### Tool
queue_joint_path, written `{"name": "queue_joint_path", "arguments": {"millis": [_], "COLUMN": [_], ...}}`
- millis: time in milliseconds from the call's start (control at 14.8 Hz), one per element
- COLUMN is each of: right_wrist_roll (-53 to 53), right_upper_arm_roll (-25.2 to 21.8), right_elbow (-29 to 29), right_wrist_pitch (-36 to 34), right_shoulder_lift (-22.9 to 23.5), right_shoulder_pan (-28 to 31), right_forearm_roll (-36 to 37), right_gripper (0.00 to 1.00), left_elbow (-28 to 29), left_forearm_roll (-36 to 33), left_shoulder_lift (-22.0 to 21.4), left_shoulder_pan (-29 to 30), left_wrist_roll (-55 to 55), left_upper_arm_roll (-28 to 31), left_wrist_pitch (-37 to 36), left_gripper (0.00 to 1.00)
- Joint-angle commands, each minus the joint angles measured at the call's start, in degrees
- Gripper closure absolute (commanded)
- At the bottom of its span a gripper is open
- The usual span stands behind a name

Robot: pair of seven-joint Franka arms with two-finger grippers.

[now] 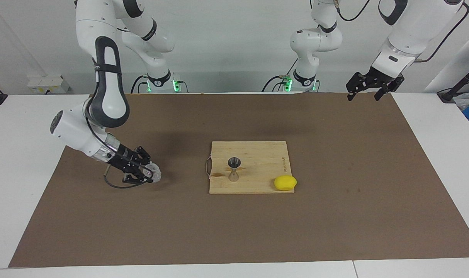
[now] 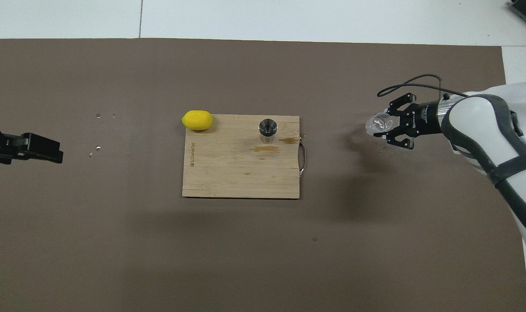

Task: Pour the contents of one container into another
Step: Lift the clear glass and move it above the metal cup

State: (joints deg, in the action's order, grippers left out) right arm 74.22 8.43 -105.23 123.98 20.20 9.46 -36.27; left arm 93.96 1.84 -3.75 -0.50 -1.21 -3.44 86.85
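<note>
Facing view, counts: two arms, one glass cup (image 1: pixel 154 172), one steel jigger (image 1: pixel 234 168), one cutting board (image 1: pixel 254 154), one lemon (image 1: pixel 285 182), one brown mat (image 1: pixel 335 216). Right gripper (image 1: pixel 146 173), lower left of frame, fingers clamped on cup, low over mat. Jigger upright, frame centre, on board near handle end. Lemon at board's lower right corner. Left gripper (image 1: pixel 369 88), upper right, fingers spread, empty, waiting over mat edge.

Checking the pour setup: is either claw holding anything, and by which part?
The right claw holds the glass cup by its side wall; the left claw holds nothing.
</note>
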Motion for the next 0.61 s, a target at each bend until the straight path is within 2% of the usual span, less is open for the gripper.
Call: {"name": "queue_joint_path", "arguments": {"millis": [0, 135, 406, 541], "right_wrist_roll": [9.25, 16.54, 25.96, 30.88], "right_upper_arm_roll": [-0.08, 0.01, 0.01, 0.01], "right_elbow": [4.23, 7.30, 11.09, 13.89], "right_wrist_pitch": [0.29, -0.41, -0.67, -1.63], "right_shoulder_lift": [0.01, 0.27, 1.15, 2.20], "right_shoulder_pan": [-3.20, -6.10, -11.29, -14.45], "right_forearm_roll": [6.19, 10.93, 16.40, 21.56], "right_gripper": [1.00, 1.00, 1.00, 1.00], "left_elbow": [2.54, 4.30, 4.30, 3.87], "left_forearm_roll": [-0.96, -0.87, -0.87, -0.87], "left_shoulder_lift": [-1.78, -2.31, -2.31, -2.14], "left_shoulder_pan": [-0.73, -0.73, -0.73, -1.08], "left_wrist_roll": [0.59, 0.68, 0.42, 0.33], "left_upper_arm_roll": [0.63, 0.63, 0.54, 0.54], "left_wrist_pitch": [2.62, 5.06, 5.87, 5.78], "left_gripper": [0.00, 0.00, 0.00, 0.00]}}
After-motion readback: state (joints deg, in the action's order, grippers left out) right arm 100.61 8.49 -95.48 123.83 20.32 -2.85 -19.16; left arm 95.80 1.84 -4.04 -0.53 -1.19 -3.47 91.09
